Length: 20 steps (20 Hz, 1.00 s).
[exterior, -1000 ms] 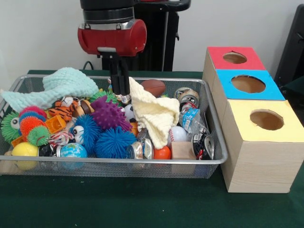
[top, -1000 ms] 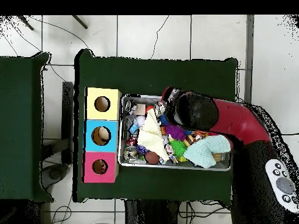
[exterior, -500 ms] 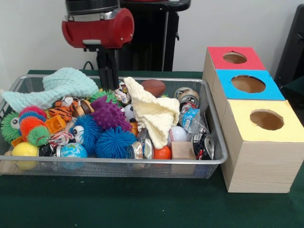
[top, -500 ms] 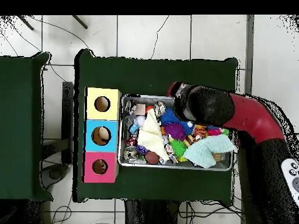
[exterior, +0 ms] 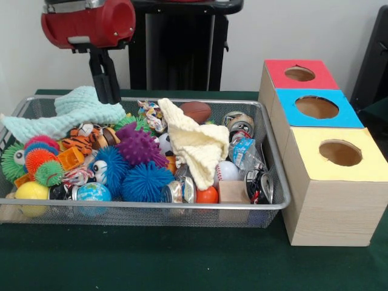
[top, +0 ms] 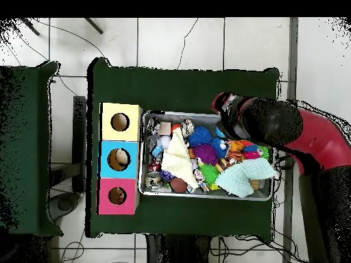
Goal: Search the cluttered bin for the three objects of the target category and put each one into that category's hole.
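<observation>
Judging by what lies in the wire bin [exterior: 182,206], we cannot say which category is wanted; the spiky balls, such as the purple one [exterior: 136,144] and the blue one [exterior: 145,182] near the bin's middle, look light and soft, so they should squash and spring, and we would close on the body rather than on the bristles; the small football [exterior: 196,111] at the far wall and the white baseball [exterior: 227,171] beside the cream cloth [exterior: 197,142] seem firmer and smoother, best taken across the widest part; the crushed can [exterior: 239,123] looks thin and slippery. Compared with a second ago, the gripper [exterior: 107,91] has left the spot beside the cream cloth, risen, and swung over the far edge of the teal cloth [exterior: 73,112]; the clutter looks undisturbed; the claw is together. The red hole [exterior: 299,73], blue hole [exterior: 316,107] and yellow hole [exterior: 340,153] stand beside the bin.
</observation>
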Each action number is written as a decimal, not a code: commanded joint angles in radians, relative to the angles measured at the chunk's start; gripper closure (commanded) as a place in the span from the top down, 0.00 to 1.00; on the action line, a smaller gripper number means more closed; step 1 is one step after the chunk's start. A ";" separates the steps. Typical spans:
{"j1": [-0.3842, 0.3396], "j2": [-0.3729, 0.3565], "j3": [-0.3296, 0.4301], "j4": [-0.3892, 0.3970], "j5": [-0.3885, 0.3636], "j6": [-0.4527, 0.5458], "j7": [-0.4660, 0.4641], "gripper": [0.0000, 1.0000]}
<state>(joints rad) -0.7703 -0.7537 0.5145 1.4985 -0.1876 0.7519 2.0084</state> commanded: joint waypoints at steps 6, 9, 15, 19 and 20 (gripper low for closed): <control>0.020 -0.060 0.081 0.022 -0.042 0.122 -0.186 0.00; 0.024 -0.043 0.077 0.022 -0.059 0.096 -0.185 0.00; 0.013 0.011 0.059 -0.004 -0.113 0.090 -0.238 0.00; 0.062 -0.022 -0.029 -0.061 -0.256 0.195 -0.264 0.00; 0.083 -0.040 -0.060 -0.078 -0.303 0.228 -0.259 0.00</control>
<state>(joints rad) -0.7375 -0.7935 0.5221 1.4755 -0.2951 0.7967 2.0077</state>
